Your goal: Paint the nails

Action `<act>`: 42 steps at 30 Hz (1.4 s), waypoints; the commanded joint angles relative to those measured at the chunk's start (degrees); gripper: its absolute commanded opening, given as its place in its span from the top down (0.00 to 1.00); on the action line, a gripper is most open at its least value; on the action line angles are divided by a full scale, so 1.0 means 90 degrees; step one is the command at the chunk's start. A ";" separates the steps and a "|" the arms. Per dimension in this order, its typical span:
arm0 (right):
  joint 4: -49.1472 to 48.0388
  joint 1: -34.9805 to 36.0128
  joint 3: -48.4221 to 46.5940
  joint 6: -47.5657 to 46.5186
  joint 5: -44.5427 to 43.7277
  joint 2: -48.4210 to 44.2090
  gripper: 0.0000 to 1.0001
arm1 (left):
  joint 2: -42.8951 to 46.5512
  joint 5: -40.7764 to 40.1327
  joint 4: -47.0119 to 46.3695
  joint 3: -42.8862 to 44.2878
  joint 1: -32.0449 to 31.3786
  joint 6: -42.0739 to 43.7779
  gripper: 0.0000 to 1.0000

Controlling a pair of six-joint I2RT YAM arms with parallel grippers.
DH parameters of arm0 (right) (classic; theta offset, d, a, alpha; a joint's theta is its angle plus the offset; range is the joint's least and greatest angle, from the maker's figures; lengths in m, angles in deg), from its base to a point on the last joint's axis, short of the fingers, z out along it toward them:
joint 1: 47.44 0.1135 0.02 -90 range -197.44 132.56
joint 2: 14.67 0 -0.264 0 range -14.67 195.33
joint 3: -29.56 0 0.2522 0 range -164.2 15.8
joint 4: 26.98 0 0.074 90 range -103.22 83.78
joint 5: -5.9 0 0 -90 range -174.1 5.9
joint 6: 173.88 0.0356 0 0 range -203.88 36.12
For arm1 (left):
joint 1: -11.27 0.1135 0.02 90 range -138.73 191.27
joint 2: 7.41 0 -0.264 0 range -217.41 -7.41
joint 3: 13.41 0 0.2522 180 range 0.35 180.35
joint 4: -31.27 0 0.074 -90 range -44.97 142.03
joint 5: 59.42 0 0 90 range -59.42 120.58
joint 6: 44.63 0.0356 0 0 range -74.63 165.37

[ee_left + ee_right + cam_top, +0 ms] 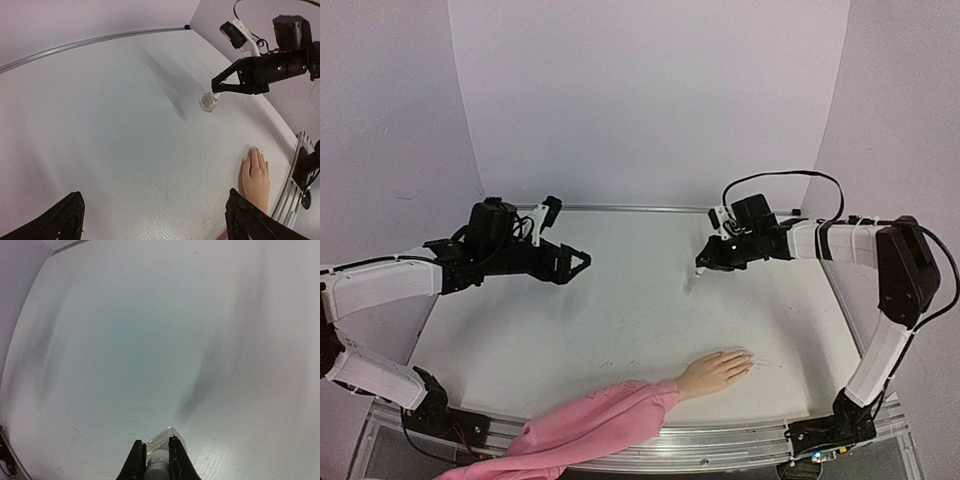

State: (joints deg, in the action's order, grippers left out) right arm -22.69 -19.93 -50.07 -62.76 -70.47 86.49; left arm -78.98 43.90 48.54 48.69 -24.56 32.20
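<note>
step: I judge polish pickup, no painting yet | my right end effector (157,452) clamped on bottle (208,101) at its cap (159,461), mid-bench (620,320) | my left end effector (582,262) wide apart, empty | nails (745,360) on hand (715,371) at near edge, well apart from bottle | next: left steadies bottle, right twists cap off

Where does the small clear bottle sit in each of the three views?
Top external: the bottle is right of centre, at the tip of the right arm.
Left wrist: bottle in the upper right.
Right wrist: bottle at bottom centre, between the fingers.
Shared landmark: the right gripper, shut on the bottle's top, shows in all three.
</note>
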 commanded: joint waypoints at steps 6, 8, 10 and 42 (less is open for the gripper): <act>-0.1730 0.1534 0.0397 0.1715 0.0991 -0.0804 1.00 | -0.0476 -0.1409 -0.1300 -0.0125 -0.1597 0.1609 0.05; -0.1826 0.1729 0.0317 0.1934 0.0966 -0.0801 1.00 | -0.0599 -0.1806 -0.1454 -0.0200 -0.1962 0.2090 0.08; -0.1926 0.1909 0.0246 0.2089 0.0976 -0.0801 1.00 | -0.0715 -0.2142 -0.1702 -0.0293 -0.2226 0.2416 0.08; -0.1826 0.2411 -0.0338 0.2038 0.1058 -0.0499 1.00 | -0.1800 -0.3062 -0.2430 0.0168 -0.2875 0.3584 0.50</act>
State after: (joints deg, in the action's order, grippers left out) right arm -36.85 1.12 -49.85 -43.78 -62.27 81.01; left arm -95.26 17.17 29.45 47.57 -50.25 62.87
